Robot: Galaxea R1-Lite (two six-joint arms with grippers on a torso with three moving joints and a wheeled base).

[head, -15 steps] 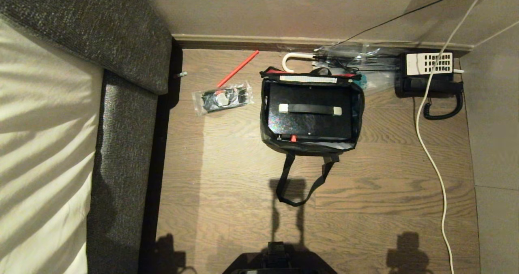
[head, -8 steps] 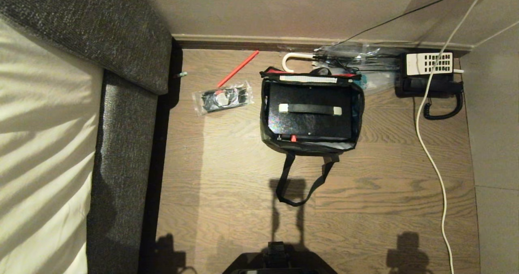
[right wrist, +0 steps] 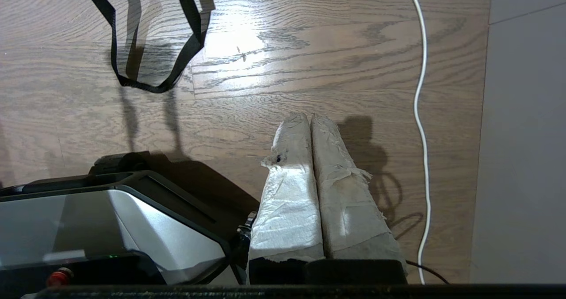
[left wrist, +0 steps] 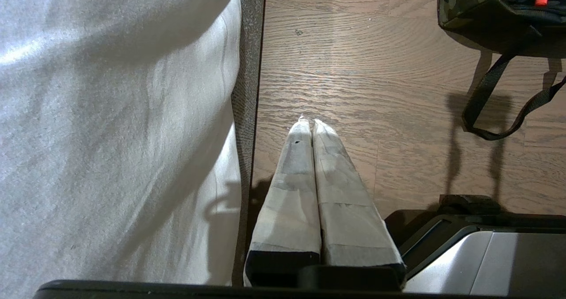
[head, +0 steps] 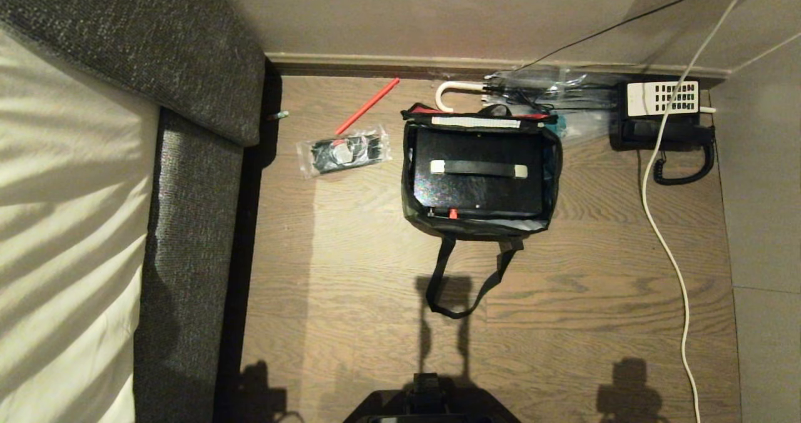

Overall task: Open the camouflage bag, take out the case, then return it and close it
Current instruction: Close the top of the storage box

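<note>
The camouflage bag (head: pixel 410 213) lies open on the wooden floor, its black strap handle (head: pixel 466 279) trailing toward me. Inside it rests the case (head: pixel 479 191), black and glossy, with a pale-ended strap handle (head: pixel 479 168) and a small red latch (head: pixel 452 213). A corner of the bag (left wrist: pixel 460 5) shows in the left wrist view, the strap loop (right wrist: pixel 152 60) in the right wrist view. My left gripper (left wrist: pixel 308 123) hangs shut and empty above the floor beside the sofa. My right gripper (right wrist: pixel 309 116) is likewise shut and empty, well short of the bag. Neither arm shows in the head view.
A grey sofa (head: pixel 188 179) with a pale cushion fills the left. A clear packet of black items (head: pixel 344 151), a red stick (head: pixel 368 105), an umbrella (head: pixel 500 88) and a black telephone (head: pixel 663 119) lie near the wall. A white cable (head: pixel 666 248) runs down the right. My base (head: pixel 432 407) is at the bottom.
</note>
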